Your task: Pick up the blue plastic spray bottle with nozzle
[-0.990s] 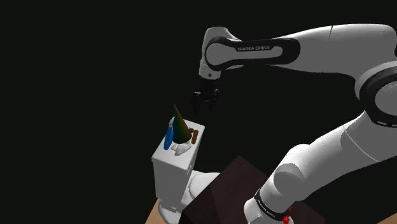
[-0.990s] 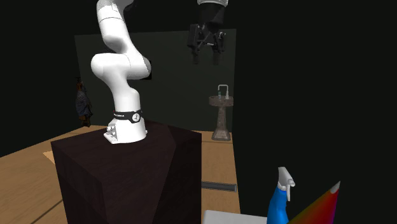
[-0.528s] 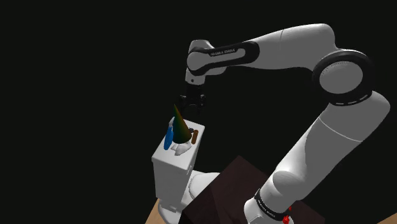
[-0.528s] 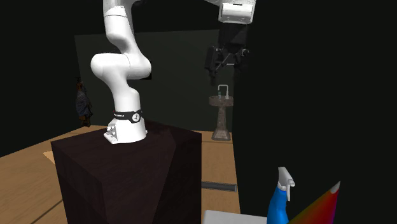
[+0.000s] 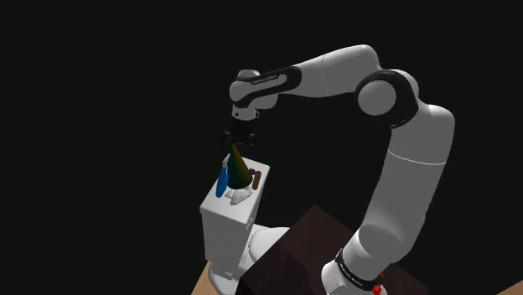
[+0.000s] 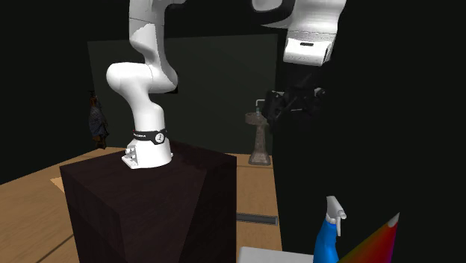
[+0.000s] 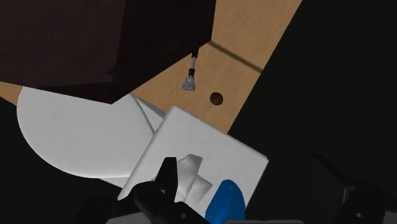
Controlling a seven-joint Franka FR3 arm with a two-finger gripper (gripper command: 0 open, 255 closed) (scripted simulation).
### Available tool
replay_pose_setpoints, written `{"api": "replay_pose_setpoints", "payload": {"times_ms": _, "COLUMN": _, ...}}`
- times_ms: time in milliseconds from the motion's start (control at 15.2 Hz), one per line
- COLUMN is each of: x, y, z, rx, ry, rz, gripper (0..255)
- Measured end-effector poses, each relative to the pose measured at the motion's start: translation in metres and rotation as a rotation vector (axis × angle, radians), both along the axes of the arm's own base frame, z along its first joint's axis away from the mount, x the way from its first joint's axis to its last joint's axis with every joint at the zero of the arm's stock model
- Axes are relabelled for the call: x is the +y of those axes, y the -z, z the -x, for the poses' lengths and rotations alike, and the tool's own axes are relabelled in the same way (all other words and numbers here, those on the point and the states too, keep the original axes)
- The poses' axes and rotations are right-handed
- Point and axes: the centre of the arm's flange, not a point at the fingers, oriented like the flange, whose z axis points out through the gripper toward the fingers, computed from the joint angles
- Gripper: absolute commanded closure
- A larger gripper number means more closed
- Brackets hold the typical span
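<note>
So the white arm (image 5: pixel 415 168) is hovering over a white boxy tank (image 5: pixel 225 225). On its top a rainbow cone (image 5: pixel 238 168) is crowding the blue spray bottle with a white nozzle (image 5: pixel 222 183), which is standing at the tank top's left edge in the shoulder view. The black gripper (image 5: pixel 235 137) is hanging above with its fingers apart, so I'd be descending clear of the cone and clamping the bottle's body.

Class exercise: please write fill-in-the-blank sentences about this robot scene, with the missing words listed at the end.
1. The spray bottle has a ___ body and a white nozzle.
2. The gripper hangs ___ the bottle without touching it.
3. The gripper is ___ and holds nothing.
4. The bottle stands on a ___ toilet tank.
Missing words: blue; above; open; white.
</note>
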Motion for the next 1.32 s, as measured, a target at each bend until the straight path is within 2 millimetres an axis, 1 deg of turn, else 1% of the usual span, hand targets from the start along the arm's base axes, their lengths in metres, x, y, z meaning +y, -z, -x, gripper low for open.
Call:
{"api": "replay_pose_setpoints", "payload": {"times_ms": 198, "x": -0.017, "y": 0.032, "z": -0.026, "rx": 0.026, "ry": 0.084, "rz": -0.016, "gripper": 0}}
{"api": "replay_pose_setpoints", "payload": {"times_ms": 330, "x": -0.025, "y": 0.053, "z": -0.041, "rx": 0.043, "ry": 0.139, "rz": -0.028, "gripper": 0}}
{"api": "replay_pose_setpoints", "payload": {"times_ms": 396, "x": -0.033, "y": 0.063, "z": -0.049, "rx": 0.052, "ry": 0.167, "rz": -0.033, "gripper": 0}}
{"api": "replay_pose_setpoints", "payload": {"times_ms": 594, "x": -0.049, "y": 0.095, "z": -0.072, "rx": 0.076, "ry": 0.25, "rz": -0.049, "gripper": 0}}
{"api": "replay_pose_setpoints", "payload": {"times_ms": 726, "x": -0.06, "y": 0.115, "z": -0.083, "rx": 0.094, "ry": 0.306, "rz": -0.06, "gripper": 0}}
{"api": "replay_pose_setpoints", "payload": {"times_ms": 792, "x": -0.064, "y": 0.128, "z": -0.093, "rx": 0.101, "ry": 0.333, "rz": -0.066, "gripper": 0}}
{"api": "replay_pose_setpoints", "payload": {"times_ms": 990, "x": -0.086, "y": 0.16, "z": -0.11, "rx": 0.127, "ry": 0.417, "rz": -0.082, "gripper": 0}}
{"api": "replay_pose_setpoints", "payload": {"times_ms": 1056, "x": -0.093, "y": 0.173, "z": -0.116, "rx": 0.135, "ry": 0.444, "rz": -0.087, "gripper": 0}}
{"api": "replay_pose_setpoints", "payload": {"times_ms": 1122, "x": -0.099, "y": 0.181, "z": -0.124, "rx": 0.138, "ry": 0.472, "rz": -0.094, "gripper": 0}}
{"api": "replay_pose_setpoints", "payload": {"times_ms": 1188, "x": -0.105, "y": 0.185, "z": -0.13, "rx": 0.143, "ry": 0.496, "rz": -0.102, "gripper": 0}}
{"api": "replay_pose_setpoints", "payload": {"times_ms": 1320, "x": -0.111, "y": 0.187, "z": -0.135, "rx": 0.155, "ry": 0.512, "rz": -0.114, "gripper": 0}}
